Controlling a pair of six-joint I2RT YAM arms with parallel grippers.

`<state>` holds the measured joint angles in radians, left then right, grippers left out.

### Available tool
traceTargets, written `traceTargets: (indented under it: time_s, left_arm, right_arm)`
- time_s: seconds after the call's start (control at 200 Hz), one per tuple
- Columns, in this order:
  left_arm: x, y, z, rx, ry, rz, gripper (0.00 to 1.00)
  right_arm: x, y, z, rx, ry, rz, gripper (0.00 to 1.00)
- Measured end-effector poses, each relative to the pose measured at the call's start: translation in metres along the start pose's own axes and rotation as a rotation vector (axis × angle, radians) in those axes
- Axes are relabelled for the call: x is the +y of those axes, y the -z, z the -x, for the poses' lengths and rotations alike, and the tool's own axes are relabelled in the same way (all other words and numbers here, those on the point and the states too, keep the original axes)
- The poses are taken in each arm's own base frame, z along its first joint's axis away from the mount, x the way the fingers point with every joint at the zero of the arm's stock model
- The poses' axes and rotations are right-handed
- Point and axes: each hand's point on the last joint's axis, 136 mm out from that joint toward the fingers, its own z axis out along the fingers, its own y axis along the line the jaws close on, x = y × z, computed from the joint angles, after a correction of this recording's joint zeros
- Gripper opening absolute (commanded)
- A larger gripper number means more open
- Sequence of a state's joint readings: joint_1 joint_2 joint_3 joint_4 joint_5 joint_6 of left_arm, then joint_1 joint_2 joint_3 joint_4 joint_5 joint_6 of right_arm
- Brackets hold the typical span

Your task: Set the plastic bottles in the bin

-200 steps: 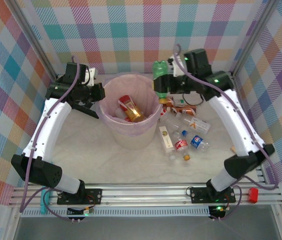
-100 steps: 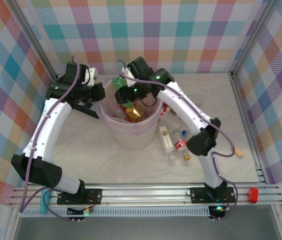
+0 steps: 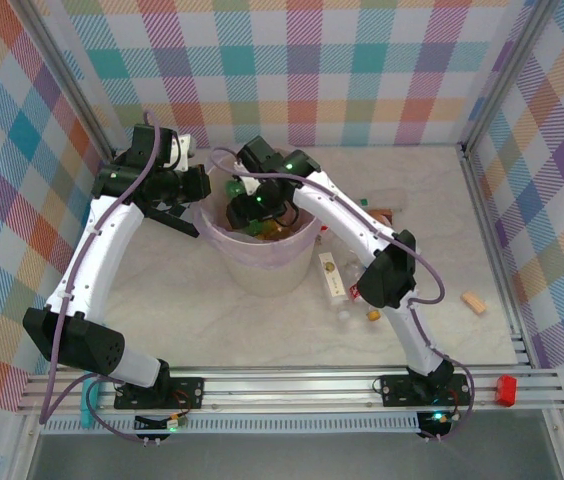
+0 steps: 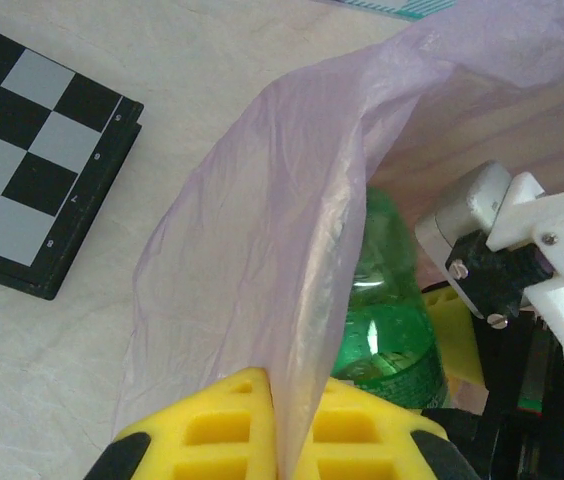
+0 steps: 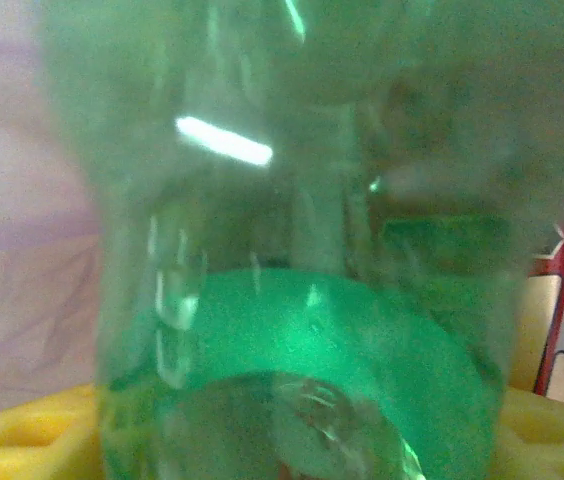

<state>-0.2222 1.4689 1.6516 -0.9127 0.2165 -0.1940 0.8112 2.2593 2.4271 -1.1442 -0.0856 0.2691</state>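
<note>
Starting with the green bottle [image 4: 387, 330]: down inside the mouth of the bin [image 3: 262, 272], flanked by the yellow pads [image 5: 22, 440] of the right gripper [image 3: 245, 207]. Cannot tell whether clamped on it or already letting go; pads close on both sides, contact lost in the blur. Judged as the drop-off step for this one, so nearly delivered rather than done.

Deeper in the bin, at least one red-labelled bottle [image 5: 560, 300] already lying there.

At the rim: lilac bag [image 4: 262, 250] pinched tight in the left gripper [image 4: 280, 425] on the bin's left side, holding the liner up and open.

Out on the tabletop [image 3: 192, 320]: bin standing toward the far edge, a little left of the middle. Just right of it, several loose bottles [image 3: 332, 276] lying about mid-tabletop, partly hidden under the right arm; count not readable. All of those left to fetch, so probably well short of finished.

Tan cork-like piece [image 3: 473, 302] near the right edge, no part of the job. Checkerboard [image 4: 32, 190] flat beside the bin.
</note>
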Motion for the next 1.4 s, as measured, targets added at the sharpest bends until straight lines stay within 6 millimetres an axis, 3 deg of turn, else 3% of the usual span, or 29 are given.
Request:
traceTargets:
  time_s: [0.205, 0.365, 0.47, 0.72, 0.88, 1.11, 1.27, 1.4]
  left_arm:
    - [0.0, 0.0, 0.0, 0.0, 0.0, 0.0, 0.0]
    - [0.0, -0.001, 0.001, -0.002, 0.0, -0.001, 0.0]
    - [0.0, -0.001, 0.001, -0.002, 0.0, -0.002, 0.0]
    - [0.0, -0.001, 0.001, -0.002, 0.0, -0.003, 0.0]
    - [-0.001, -0.001, 0.001, -0.002, 0.0, -0.003, 0.0]
    - [-0.001, -0.001, 0.001, -0.002, 0.0, -0.003, 0.0]
    - [-0.001, -0.001, 0.001, -0.002, 0.0, -0.003, 0.0]
    - [0.0, -0.001, 0.001, -0.002, 0.0, -0.003, 0.0]
  right_arm:
    - [0.004, 0.005, 0.003, -0.019, 0.024, 0.008, 0.85]
    - [0.007, 0.025, 0.002, -0.03, 0.052, 0.006, 0.93]
    - [0.012, 0.053, 0.006, -0.075, 0.072, 0.012, 0.96]
    - [0.031, 0.141, 0.015, -0.241, 0.122, 0.048, 0.98]
    - [0.033, 0.182, 0.011, -0.31, 0.145, 0.048, 0.98]
    - [0.001, 0.22, -0.012, -0.342, 0.155, -0.069, 0.99]
    - [-0.046, 0.232, -0.037, -0.308, 0.123, -0.19, 0.96]
    - [-0.095, 0.234, -0.069, -0.253, 0.082, -0.282, 0.94]
